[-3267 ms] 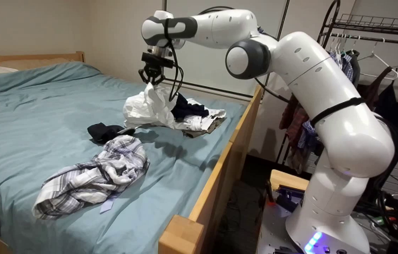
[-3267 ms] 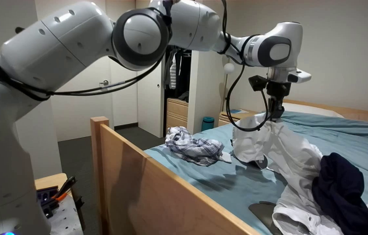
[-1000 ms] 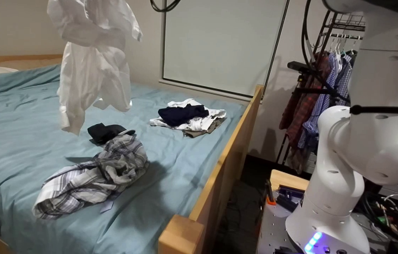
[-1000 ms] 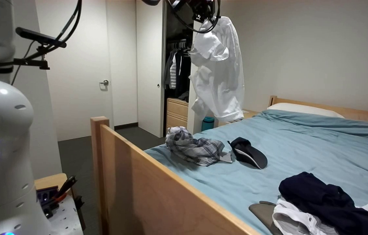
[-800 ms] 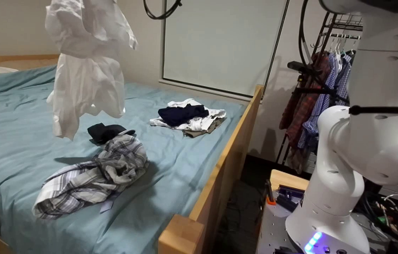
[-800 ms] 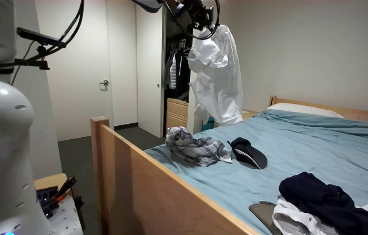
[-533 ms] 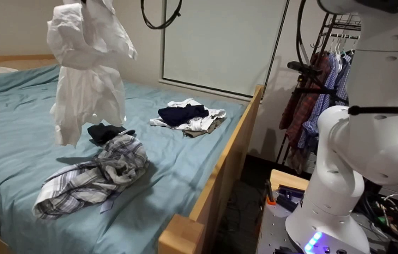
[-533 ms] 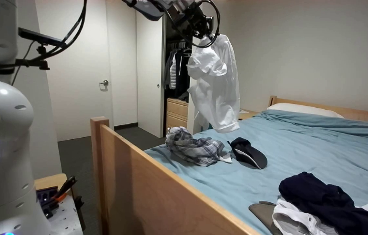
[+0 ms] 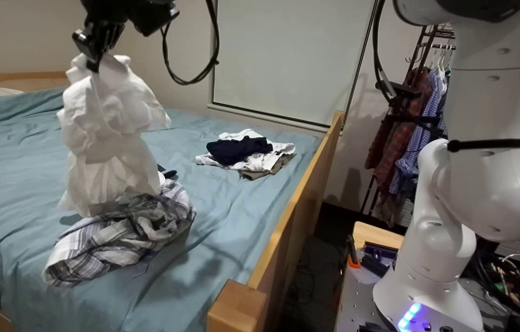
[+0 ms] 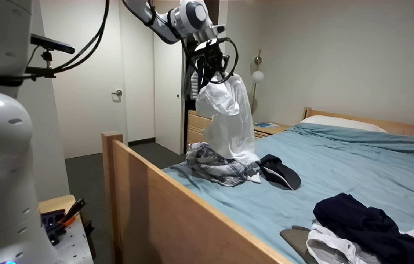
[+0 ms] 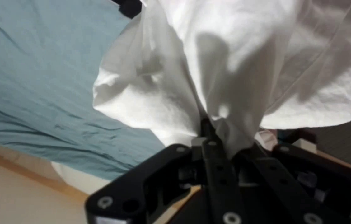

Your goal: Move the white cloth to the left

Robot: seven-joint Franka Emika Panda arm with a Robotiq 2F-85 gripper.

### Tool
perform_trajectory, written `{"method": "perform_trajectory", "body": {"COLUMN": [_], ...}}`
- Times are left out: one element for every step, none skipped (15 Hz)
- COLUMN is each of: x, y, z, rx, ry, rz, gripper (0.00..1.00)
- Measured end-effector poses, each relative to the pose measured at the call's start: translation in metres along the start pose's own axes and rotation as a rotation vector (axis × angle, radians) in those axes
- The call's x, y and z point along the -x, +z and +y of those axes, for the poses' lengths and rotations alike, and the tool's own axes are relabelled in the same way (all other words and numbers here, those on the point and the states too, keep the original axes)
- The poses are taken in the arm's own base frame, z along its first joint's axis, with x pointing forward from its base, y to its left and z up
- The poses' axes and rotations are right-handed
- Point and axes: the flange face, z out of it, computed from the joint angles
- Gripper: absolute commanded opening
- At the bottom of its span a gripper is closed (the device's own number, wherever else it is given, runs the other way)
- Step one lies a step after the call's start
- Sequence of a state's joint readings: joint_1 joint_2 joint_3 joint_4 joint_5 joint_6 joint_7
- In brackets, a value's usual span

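Gripper [image 11: 230, 141]: pinching a gathered fold of the cloth [image 11: 231, 68], lower centre of the wrist view. Cloth [image 9: 108, 133]: suspended from this single grip, left part of the frame in an exterior view, its lower edge overlapping the plaid shirt [image 9: 121, 240]. Contact between the two can be seen.

Handling (judged): light, thin and limp, with little risk of breakage. Expect it to swing, to trail behind any motion and to crease at the pinch. Slip is likelier if a lone layer is caught; take hold of a bunched fold near the top, as here. Lower until the bed [image 10: 339, 157] bears the cloth, then release.

View differences: the wrist view alone shows how the fold bunches at the grip. In an exterior view the cap [image 10: 280, 172] lies uncovered, right of centre; in an exterior view the cloth masks all but the brim [image 9: 170, 174]. The pile [image 9: 237, 150] shows in both exterior views. Farthest back, the lamp [image 10: 257, 76], upper right, and the hung shirts [image 9: 400, 138], right of centre, each appear in a single exterior view.
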State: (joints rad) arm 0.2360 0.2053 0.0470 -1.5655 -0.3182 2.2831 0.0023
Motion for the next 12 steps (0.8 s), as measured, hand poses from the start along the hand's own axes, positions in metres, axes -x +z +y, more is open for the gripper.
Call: {"method": "perform_trajectory", "body": {"x": [0.004,0.009,0.016,0.024,0.035,0.047,0.061,0.077,0.093,0.108,0.121,0.131], "y": [0.016,0.029,0.042,0.053,0.066,0.078,0.090,0.103,0.115,0.127,0.136,0.144], "z": [-0.013,-0.022,-0.028,-0.030,-0.029,-0.027,-0.025,-0.022,-0.018,-0.015,-0.012,-0.010], "rx": [-0.032,-0.055,-0.069,-0.077,-0.079,-0.081,-0.082,-0.082,-0.084,-0.085,-0.087,-0.091], "ry": [-0.024,-0.035,-0.038,-0.037,-0.036,-0.034,-0.030,-0.026,-0.021,-0.015,-0.009,-0.002], "rz": [-0.026,-0.050,-0.078,-0.109,-0.152,-0.200,-0.252,-0.308,-0.360,-0.405,-0.440,-0.467], "gripper": [0.07,0.07,0.07,0.07,0.07,0.07,0.07,0.07,0.32,0.33,0.37,0.45]}}
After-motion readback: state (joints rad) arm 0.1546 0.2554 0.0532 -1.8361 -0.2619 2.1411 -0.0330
